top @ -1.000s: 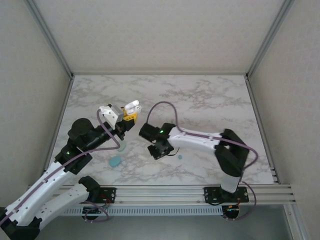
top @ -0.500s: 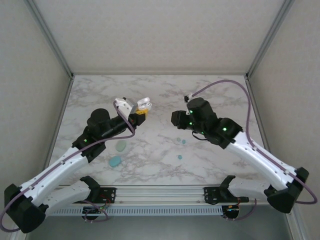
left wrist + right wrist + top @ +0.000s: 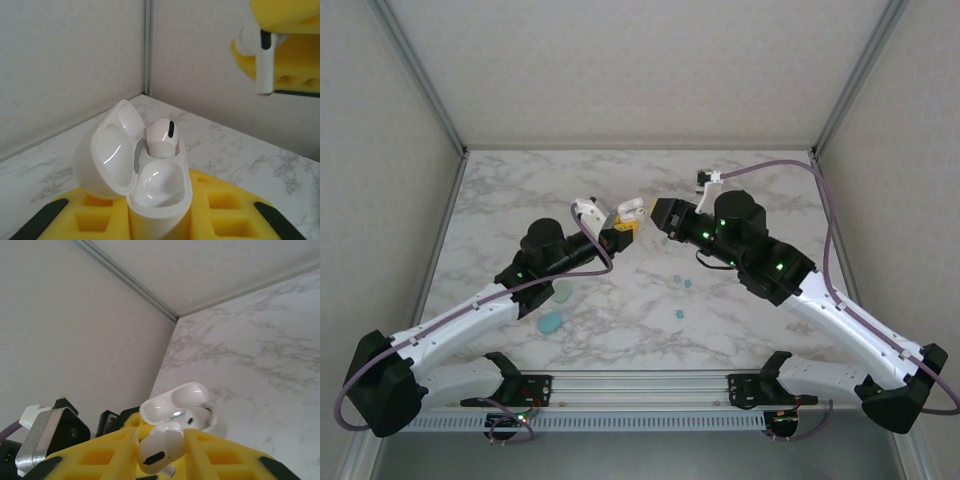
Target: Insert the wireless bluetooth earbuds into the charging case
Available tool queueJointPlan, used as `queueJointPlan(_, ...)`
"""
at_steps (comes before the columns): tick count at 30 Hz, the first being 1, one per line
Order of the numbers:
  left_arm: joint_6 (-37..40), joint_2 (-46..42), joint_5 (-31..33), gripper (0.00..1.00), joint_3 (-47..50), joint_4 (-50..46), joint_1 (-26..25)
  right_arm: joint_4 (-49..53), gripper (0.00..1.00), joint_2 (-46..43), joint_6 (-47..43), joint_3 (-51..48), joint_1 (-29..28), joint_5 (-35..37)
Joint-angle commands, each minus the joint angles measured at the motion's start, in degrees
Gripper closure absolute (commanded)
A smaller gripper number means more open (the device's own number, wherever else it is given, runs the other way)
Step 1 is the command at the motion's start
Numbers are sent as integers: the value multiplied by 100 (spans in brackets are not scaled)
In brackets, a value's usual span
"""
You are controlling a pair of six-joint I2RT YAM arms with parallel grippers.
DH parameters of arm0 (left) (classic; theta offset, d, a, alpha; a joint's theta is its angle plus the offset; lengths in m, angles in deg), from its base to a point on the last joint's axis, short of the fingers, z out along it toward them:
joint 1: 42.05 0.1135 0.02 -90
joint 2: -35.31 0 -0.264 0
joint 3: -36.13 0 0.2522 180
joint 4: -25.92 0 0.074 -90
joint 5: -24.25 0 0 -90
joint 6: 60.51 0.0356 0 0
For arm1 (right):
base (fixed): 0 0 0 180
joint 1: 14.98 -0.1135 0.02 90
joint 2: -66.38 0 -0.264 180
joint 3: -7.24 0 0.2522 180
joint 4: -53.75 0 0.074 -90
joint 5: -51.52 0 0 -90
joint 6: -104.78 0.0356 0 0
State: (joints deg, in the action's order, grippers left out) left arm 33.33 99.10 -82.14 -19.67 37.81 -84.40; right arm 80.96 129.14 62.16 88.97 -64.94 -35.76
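Observation:
The white charging case (image 3: 161, 197) stands upright in my left gripper (image 3: 160, 222), which is shut on it between yellow foam pads, lid (image 3: 107, 150) swung open to the left. One white earbud (image 3: 163, 136) sits in its far socket; the near socket is empty. My right gripper (image 3: 161, 452) is shut on a second white earbud (image 3: 156, 454), stem hanging below the pads. That earbud's stem (image 3: 264, 67) hangs up and to the right of the case, apart from it. From above, the case (image 3: 631, 212) and the right gripper (image 3: 661, 212) face each other above the table's middle.
Two pale teal oval cases (image 3: 552, 322) (image 3: 563, 292) lie on the marble table under the left arm. Three tiny teal buds (image 3: 679, 314) (image 3: 687, 284) (image 3: 676, 279) lie near the middle. Walls enclose the table (image 3: 770, 200) at the back and both sides.
The right arm lifted from low over the table's middle, swung right, then brought its gripper left toward the case. The left gripper carried the open case rightward and slightly forward.

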Motion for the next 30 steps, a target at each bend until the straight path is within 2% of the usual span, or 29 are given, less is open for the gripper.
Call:
queueJointPlan(1,-19,43,79,90,-9,457,-93,-399,70,194,80,113,-149,-62)
queueJointPlan(7,-12,63,122,90,-41,454,-175,-528,70,445,-71,234,-399,246)
queueJointPlan(17,37,49,109,90,-71,413,-199,-694,70,490,-154,235,-473,555)
queueJointPlan(30,25,-6,223,90,-102,440,-204,-78,70,737,-512,516,-563,730)
